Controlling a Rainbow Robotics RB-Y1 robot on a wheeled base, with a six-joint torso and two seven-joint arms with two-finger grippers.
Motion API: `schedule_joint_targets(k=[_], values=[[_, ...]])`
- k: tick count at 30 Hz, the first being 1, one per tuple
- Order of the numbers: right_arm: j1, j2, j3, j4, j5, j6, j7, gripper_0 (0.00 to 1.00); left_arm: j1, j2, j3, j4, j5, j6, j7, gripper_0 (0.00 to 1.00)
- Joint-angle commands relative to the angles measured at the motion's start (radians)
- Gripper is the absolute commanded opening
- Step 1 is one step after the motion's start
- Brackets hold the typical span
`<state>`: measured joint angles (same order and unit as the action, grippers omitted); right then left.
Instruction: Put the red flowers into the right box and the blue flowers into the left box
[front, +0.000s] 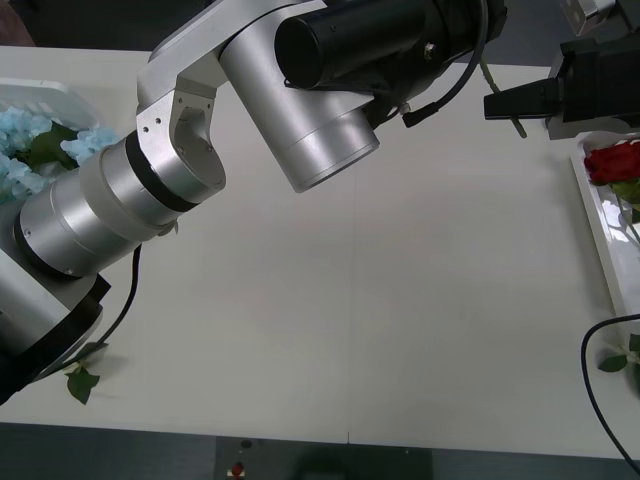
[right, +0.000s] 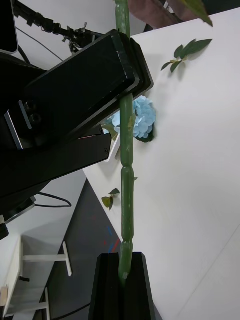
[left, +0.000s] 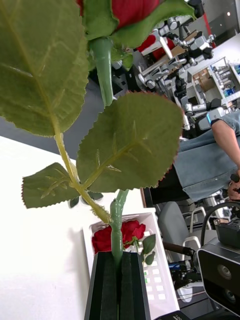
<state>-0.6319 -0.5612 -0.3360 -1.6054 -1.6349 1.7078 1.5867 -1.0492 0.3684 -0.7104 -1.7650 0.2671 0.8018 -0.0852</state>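
Above the table, both black grippers, left (left: 119, 285) and right (right: 125, 285), clench one red rose's green stem (right: 126, 165), while other roses (front: 612, 162) and pale-blue hydrangeas (front: 25, 150) already lie in their white plastic trays.

Left box (front: 62, 92) cut by the frame edge and overlapped by the left arm (front: 150, 190); rim corner alone exposed. Blue flowers (front: 22, 150) inside it partly covered by that arm. Right box (front: 600, 240) cut by the frame edge; far half out of frame. Red flowers (front: 612, 162) in it seen as one bud cluster, stems indistinct. Left tool (left: 119, 285) black fingers pressed on a rose stem (left: 116, 230); bud cropped above. Right tool (right: 124, 285) fingers closed on a green stem (right: 127, 165); bloom out of frame, upper stem crossing behind the other black tool. Leaf sprig (front: 82, 380) near the desk (front: 350, 300) front edge, partly under the left arm.
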Motion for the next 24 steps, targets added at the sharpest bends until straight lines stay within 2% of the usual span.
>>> schedule_joint_targets(k=[1, 3, 4, 5, 6, 7, 24], values=[[-0.026, -0.003, -0.011, -0.021, -0.02, -0.005, -0.05, 0.0, -0.038, 0.012, 0.012, -0.013, -0.006, -0.007, 0.007, 0.0], [-0.025, -0.002, -0.011, -0.021, -0.028, -0.005, -0.05, 0.0, -0.037, 0.012, 0.012, -0.013, -0.006, -0.007, 0.009, 0.01], [-0.026, -0.002, -0.011, -0.021, -0.028, -0.005, -0.05, 0.0, -0.038, 0.012, 0.012, -0.013, -0.006, -0.009, 0.009, 0.06], [-0.025, -0.002, -0.011, -0.021, -0.029, -0.004, -0.05, 0.0, -0.037, 0.012, 0.012, -0.011, -0.006, -0.007, 0.009, 0.62], [-0.025, -0.002, -0.011, -0.021, -0.033, -0.005, -0.05, 0.0, -0.037, 0.012, 0.012, -0.011, -0.006, -0.007, 0.01, 0.91], [-0.025, -0.002, -0.011, -0.021, -0.033, -0.005, -0.05, 0.0, -0.037, 0.012, 0.012, -0.011, -0.008, -0.007, 0.01, 1.0], [-0.019, -0.037, -0.035, -0.021, -0.039, 0.009, -0.053, 0.0, -0.037, 0.03, 0.014, -0.016, -0.017, -0.007, -0.005, 1.0]])
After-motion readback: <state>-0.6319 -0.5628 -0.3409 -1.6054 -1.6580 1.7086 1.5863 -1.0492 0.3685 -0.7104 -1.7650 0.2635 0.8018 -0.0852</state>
